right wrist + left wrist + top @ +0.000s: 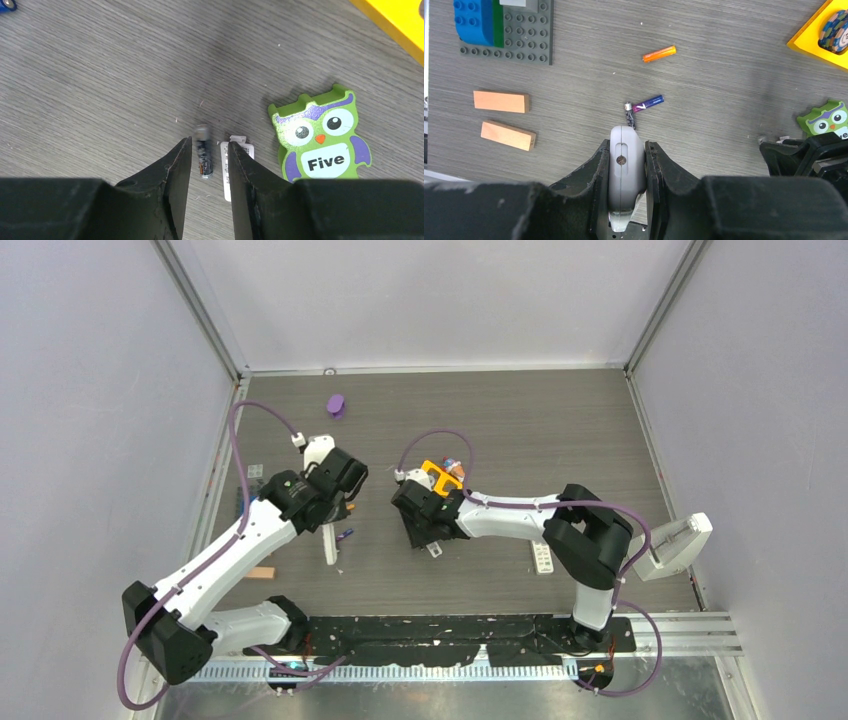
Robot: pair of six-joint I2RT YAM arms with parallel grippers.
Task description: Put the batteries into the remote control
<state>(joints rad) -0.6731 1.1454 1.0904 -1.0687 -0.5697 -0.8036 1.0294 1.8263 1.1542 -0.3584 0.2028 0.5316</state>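
Observation:
My left gripper [628, 147] is shut on the light grey remote control [626, 165], gripping its narrow sides; in the top view the remote [329, 543] points down to the table. Just beyond it lie a purple battery [648, 104], a dark battery [629, 114] touching it, and an orange battery [659, 54] farther off. My right gripper [210, 144] is open and low over the table, with another dark battery [202, 152], blurred, between its fingers. A small white cover piece [235, 160] lies under the right finger.
A green owl block marked "Five" [320, 140] sits right of the right gripper. A yellow tray [440, 476] is behind it. Two wooden blocks [501, 101] and a grey brick plate [506, 30] lie left. A second remote [542, 557] lies at the front right.

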